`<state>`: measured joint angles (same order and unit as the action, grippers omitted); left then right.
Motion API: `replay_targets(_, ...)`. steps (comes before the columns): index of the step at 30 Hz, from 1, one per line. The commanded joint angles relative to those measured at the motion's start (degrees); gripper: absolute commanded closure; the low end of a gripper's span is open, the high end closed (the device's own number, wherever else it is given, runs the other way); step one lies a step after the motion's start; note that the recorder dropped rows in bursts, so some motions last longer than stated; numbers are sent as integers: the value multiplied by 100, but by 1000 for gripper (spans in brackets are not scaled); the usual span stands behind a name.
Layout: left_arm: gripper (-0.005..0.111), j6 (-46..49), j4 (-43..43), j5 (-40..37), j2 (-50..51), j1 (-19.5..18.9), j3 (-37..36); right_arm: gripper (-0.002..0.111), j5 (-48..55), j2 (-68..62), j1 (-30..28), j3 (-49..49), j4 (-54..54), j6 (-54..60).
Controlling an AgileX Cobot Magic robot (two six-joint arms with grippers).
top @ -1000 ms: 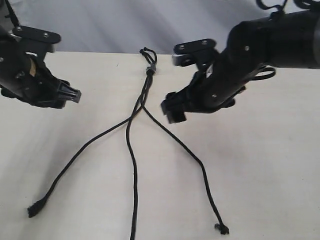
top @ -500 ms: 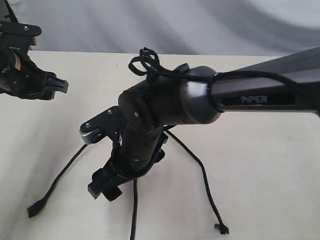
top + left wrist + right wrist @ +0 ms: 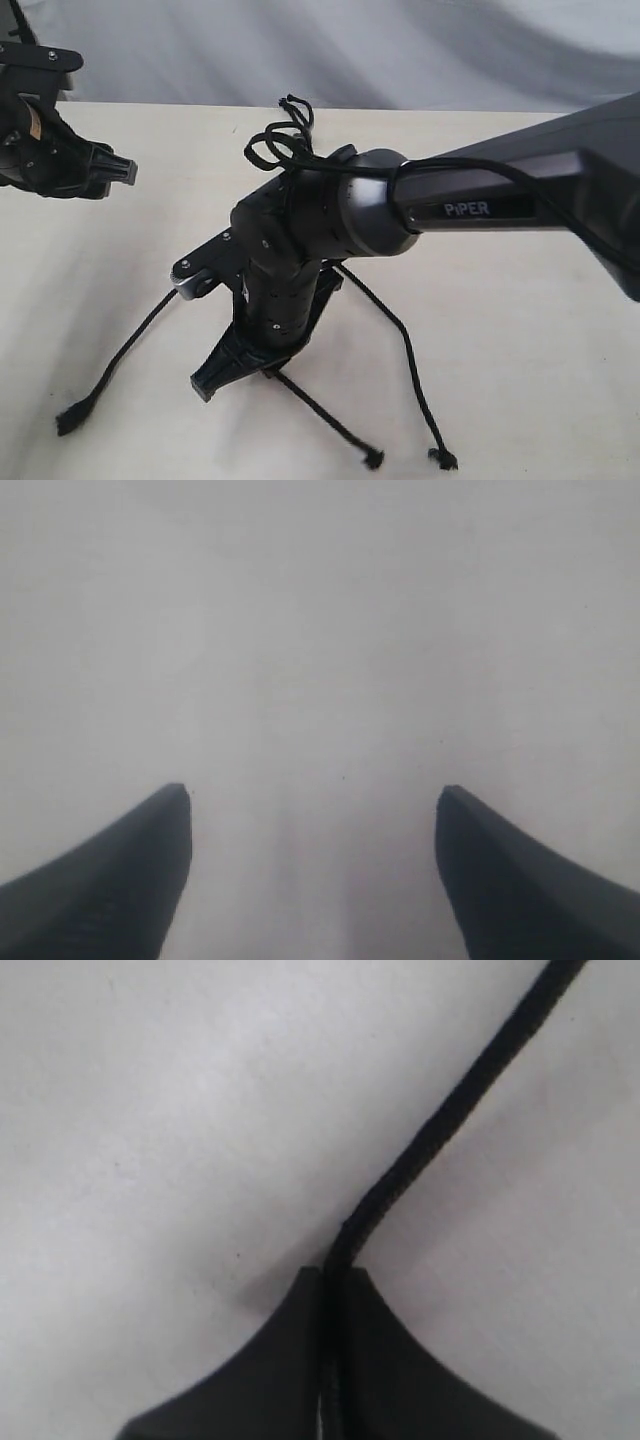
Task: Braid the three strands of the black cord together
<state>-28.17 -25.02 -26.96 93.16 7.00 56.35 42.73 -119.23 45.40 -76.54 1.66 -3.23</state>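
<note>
Beige tabletop (image 3: 520,330); black strand (image 3: 320,415) in right hand (image 3: 335,1285).

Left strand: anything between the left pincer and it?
Nothing visible stands between the open left pincer and the left strand's free lower length, only bare table. The right arm covers that strand's upper part, with the right pincer shut on the middle strand.

The right arm (image 3: 330,215) is black and grey, round and fat, with white letters "PiPER" (image 3: 467,209), a black cable (image 3: 480,166) and tiny screws (image 3: 183,267).
</note>
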Motion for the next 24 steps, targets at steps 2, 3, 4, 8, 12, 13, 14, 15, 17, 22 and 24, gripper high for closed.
replay_targets(2, 41, -13, -7, 104, 6, -22, 4, 109, 761, 334, -7, -411, -744, 5)
replay_targets(3, 41, -13, -7, 104, 6, -22, 4, 109, 911, 445, -28, -485, -989, -16)
replay_targets(4, 41, -13, -7, 104, 6, -22, 4, 109, 1072, 546, -65, -571, -1356, -51)
replay_targets(8, 41, -13, -7, 104, 6, -22, 4, 109, 1431, 823, -414, -664, -2587, -411)
replay_targets(12, 41, -13, -7, 104, 6, -22, 4, 109, 1367, 771, -1065, -626, -2719, -624)
replay_targets(13, 41, -13, -7, 104, 6, -22, 4, 109, 1279, 739, -1241, -591, -2693, -624)
replay_targets(14, 41, -13, -7, 104, 6, -22, 4, 109, 1170, 669, -1410, -541, -2693, -624)
replay_targets(15, 41, -13, -7, 122, 6, -22, 4, 109, 1064, 598, -1575, -499, -2661, -635)
replay_targets(17, 41, -13, -7, 127, 6, -22, 4, 109, 902, 436, -1842, -451, -2555, -702)
replay_targets(22, 41, -13, -7, 170, 6, -22, 4, 109, 734, 2, -2245, -407, -2309, -728)
replay_targets(24, 41, -13, -7, 170, 6, -22, 4, 109, 712, -161, -2260, -407, -2293, -728)
